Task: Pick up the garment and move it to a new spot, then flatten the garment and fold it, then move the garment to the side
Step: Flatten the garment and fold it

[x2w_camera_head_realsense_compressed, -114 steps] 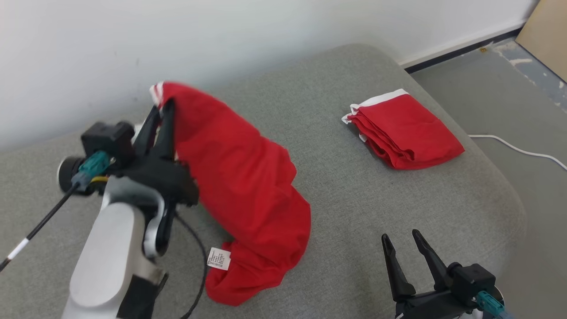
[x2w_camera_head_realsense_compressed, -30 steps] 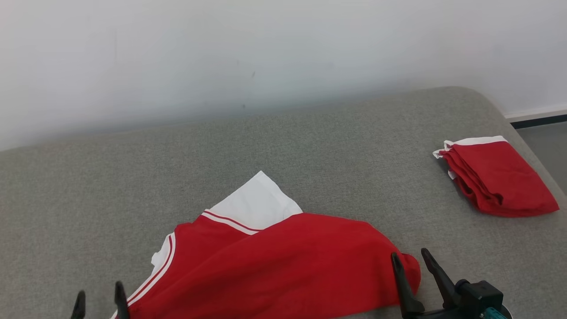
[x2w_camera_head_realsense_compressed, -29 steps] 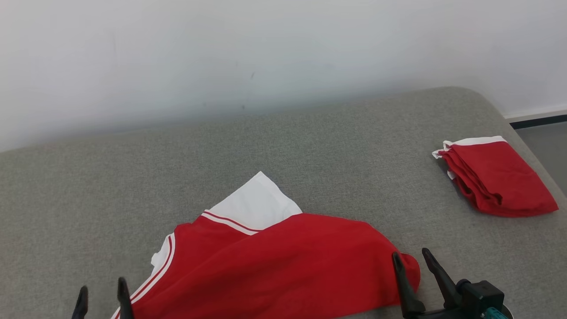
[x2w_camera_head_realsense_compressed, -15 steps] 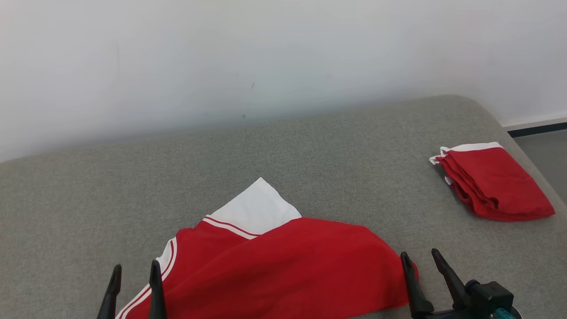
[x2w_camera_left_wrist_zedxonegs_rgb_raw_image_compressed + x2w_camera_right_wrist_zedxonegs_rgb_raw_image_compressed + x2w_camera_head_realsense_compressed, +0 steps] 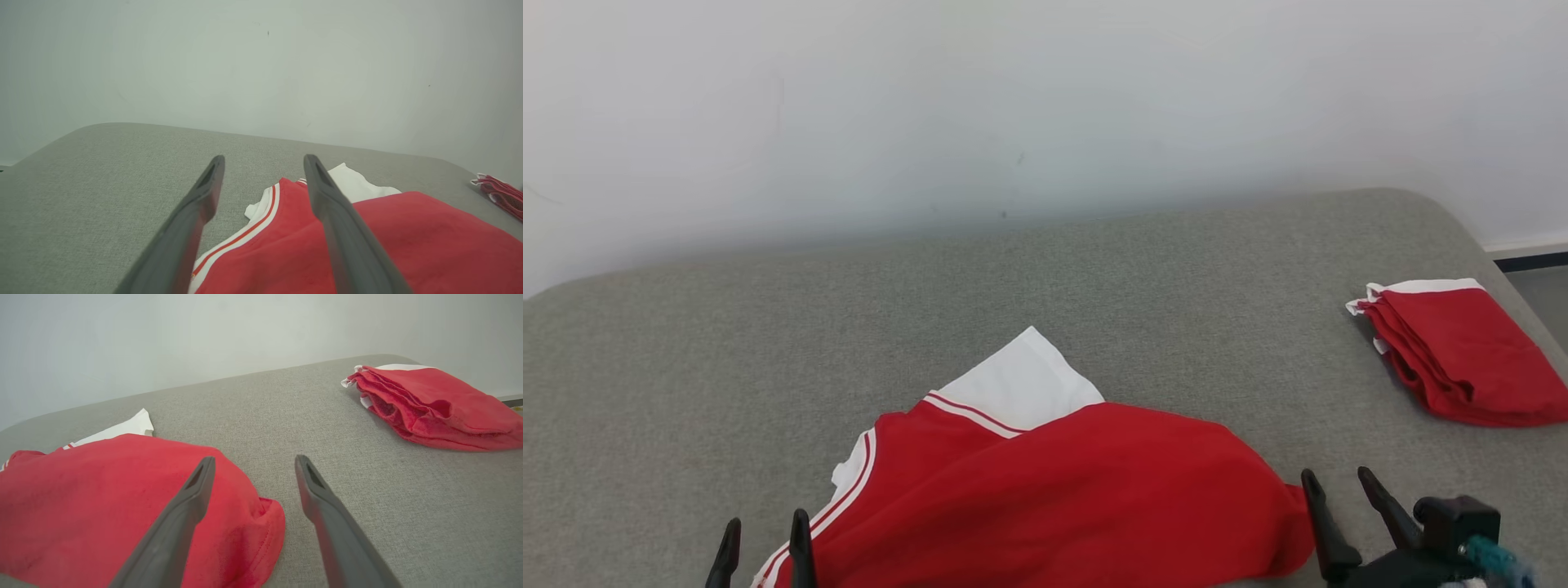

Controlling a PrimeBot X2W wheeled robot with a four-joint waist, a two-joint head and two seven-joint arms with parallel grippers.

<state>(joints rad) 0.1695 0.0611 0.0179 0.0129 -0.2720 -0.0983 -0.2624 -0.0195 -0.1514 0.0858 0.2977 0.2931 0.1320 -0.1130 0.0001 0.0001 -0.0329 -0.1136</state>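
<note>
Red garment with white striped trim (image 5: 1054, 498) lies rumpled at the near edge of the grey fabric cushion (image 5: 768, 343). My left claw (image 5: 767, 519) hovers at its white-trimmed side, my right claw (image 5: 1336, 473) at its red hem, both spread wide and empty. A folded red cloth (image 5: 1470, 351) with a white band sits by the right edge.
</note>
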